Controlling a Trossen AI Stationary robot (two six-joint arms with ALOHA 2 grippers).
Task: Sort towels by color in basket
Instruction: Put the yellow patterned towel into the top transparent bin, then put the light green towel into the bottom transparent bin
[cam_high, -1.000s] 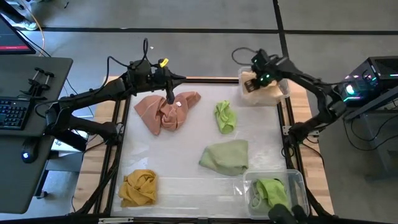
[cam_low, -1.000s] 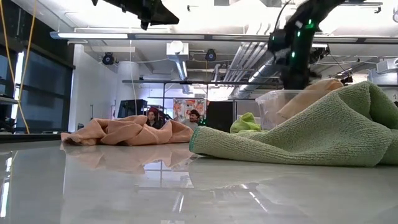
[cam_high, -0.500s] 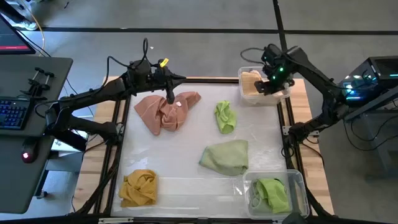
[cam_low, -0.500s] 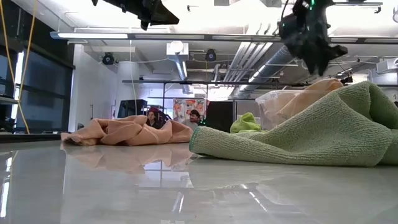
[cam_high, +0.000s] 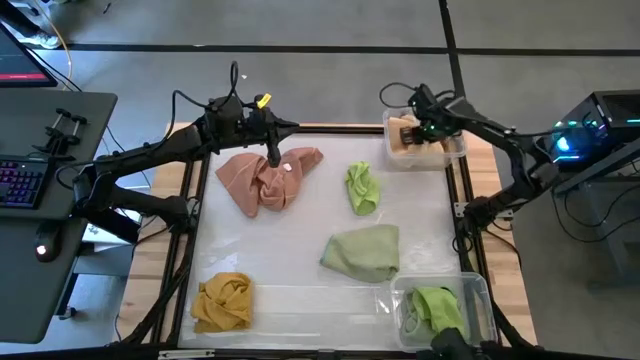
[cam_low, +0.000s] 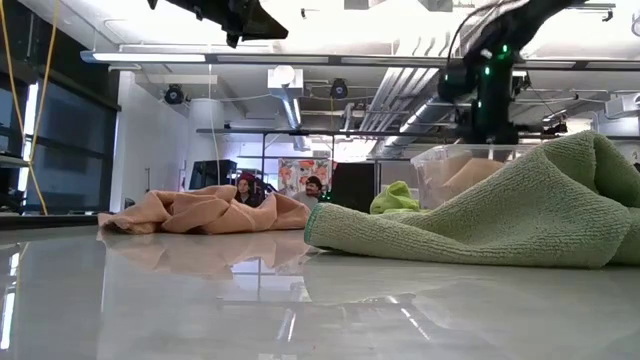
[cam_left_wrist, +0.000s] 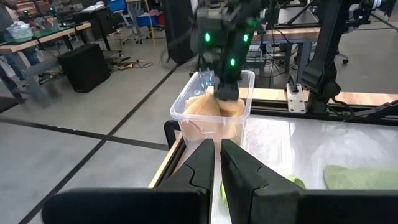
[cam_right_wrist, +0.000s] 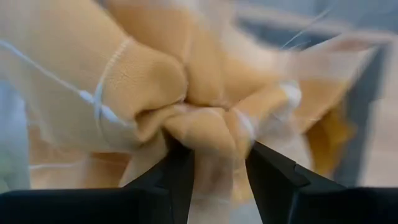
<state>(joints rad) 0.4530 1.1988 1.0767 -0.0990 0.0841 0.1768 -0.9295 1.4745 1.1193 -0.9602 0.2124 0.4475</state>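
Note:
My right gripper (cam_high: 409, 131) reaches down into the clear far-right bin (cam_high: 457, 148) and is part open around the peach orange towel (cam_high: 402, 128) lying in it. My left gripper (cam_high: 272, 150) hangs shut above the salmon pink towel (cam_high: 262, 180), which lies crumpled on the table; in the low view this gripper (cam_low: 240, 15) is high over it. Two light green towels (cam_high: 362, 188) (cam_high: 362, 253) and a mustard yellow towel (cam_high: 222, 302) lie loose on the table. Another green towel (cam_high: 438, 304) sits in the near-right bin (cam_high: 482, 292). My right gripper has a bunched fold (cam_right_wrist: 211, 134) on top of the peach orange towel between its two fingers (cam_right_wrist: 180, 177), several layers gathered together. It comes from above, pointing down into the bin. The towel rests inside the bin, below its rim.
The white table top (cam_high: 300, 240) is framed by black rails with wooden strips outside. A desk with a keyboard (cam_high: 20, 185) stands to the left and equipment (cam_high: 600, 125) to the right. People sit far behind the table (cam_low: 312, 187).
My right gripper rose out of the far-right bin and swung toward the table's right edge, then came back down into the bin. The peach orange towel, heaped above the rim before, now sits lower in the bin. The left arm kept still.

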